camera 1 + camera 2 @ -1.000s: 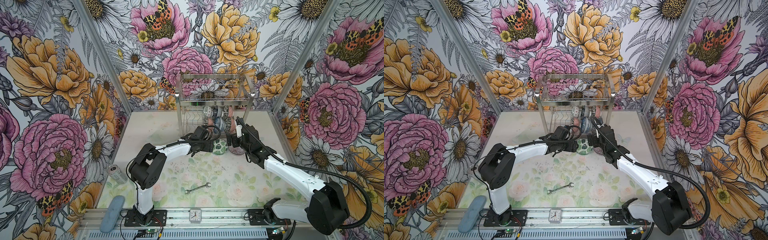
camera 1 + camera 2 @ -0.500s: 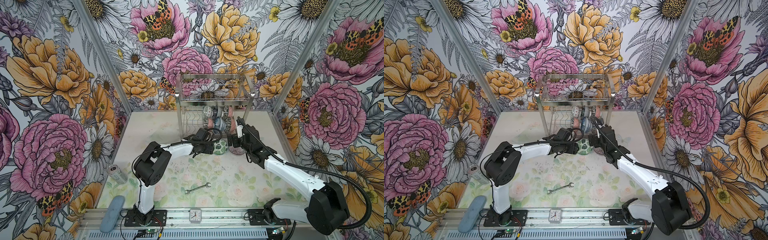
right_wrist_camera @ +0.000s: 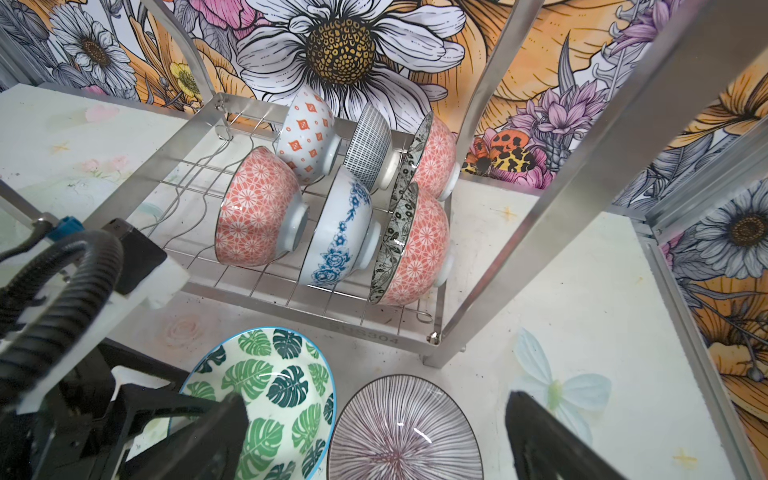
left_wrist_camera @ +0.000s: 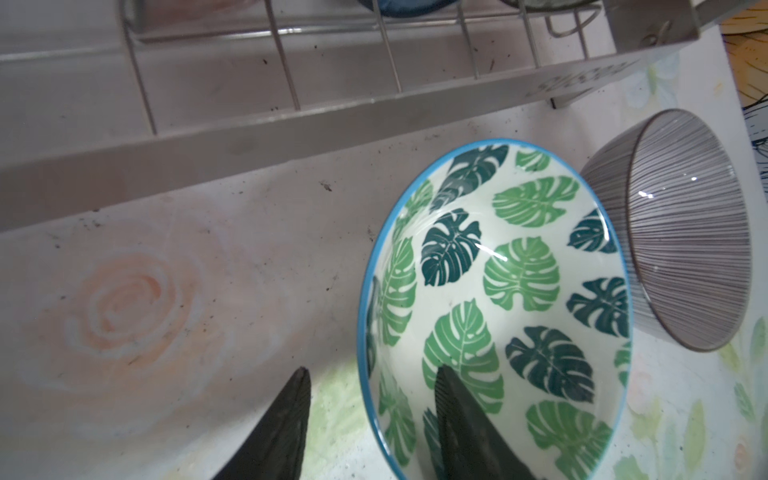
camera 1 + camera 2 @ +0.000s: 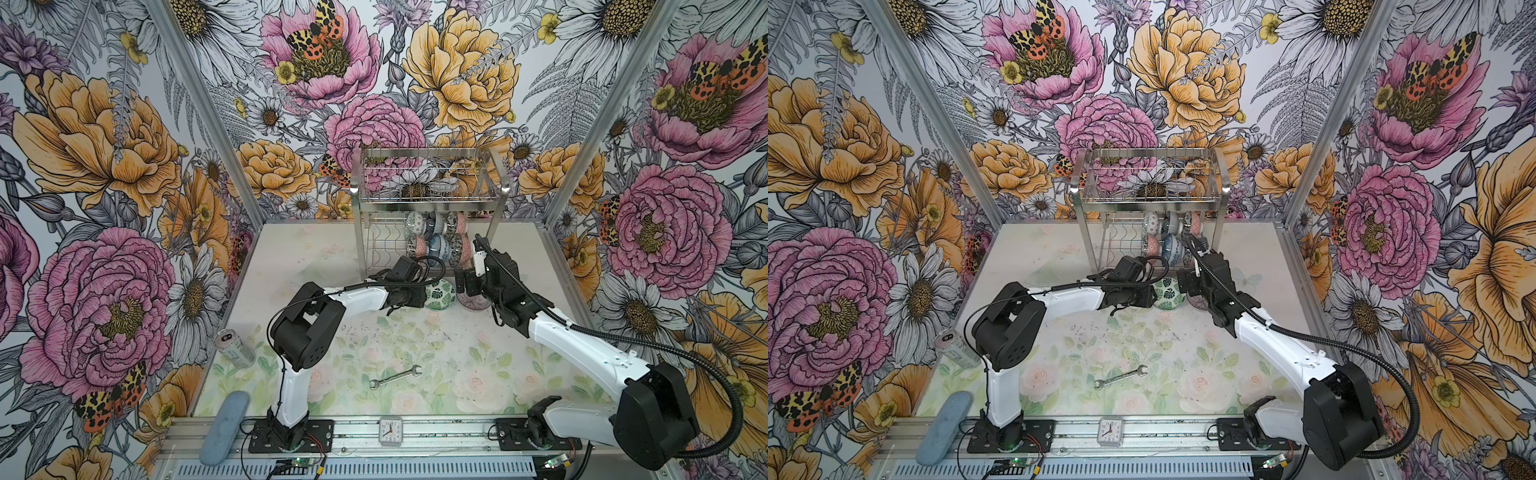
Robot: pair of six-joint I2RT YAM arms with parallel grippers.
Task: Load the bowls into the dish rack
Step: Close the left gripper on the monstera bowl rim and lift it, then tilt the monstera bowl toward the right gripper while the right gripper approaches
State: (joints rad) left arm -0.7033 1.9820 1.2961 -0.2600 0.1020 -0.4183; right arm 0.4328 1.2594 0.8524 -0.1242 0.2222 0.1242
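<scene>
Left pincer (image 4: 372, 370), ajar, straddles the rim of the green bowl (image 4: 519, 270); right pincer (image 3: 374, 397) gapes over the striped bowl (image 3: 403, 432), partly cropped.

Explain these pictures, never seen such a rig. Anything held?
Two white robot arms are bolted at the front of a table, each ending in a two-finger pincer. Two pictures look down from overhead; two come from wrist cameras. On the table: a dish rack with six bowls on its lower shelf, a green leaf bowl and a grey striped bowl in front, a wrench, a can. The left pincer, open, straddles the leaf bowl's rim; the right pincer, open, brackets the striped bowl. Nothing is gripped.
</scene>
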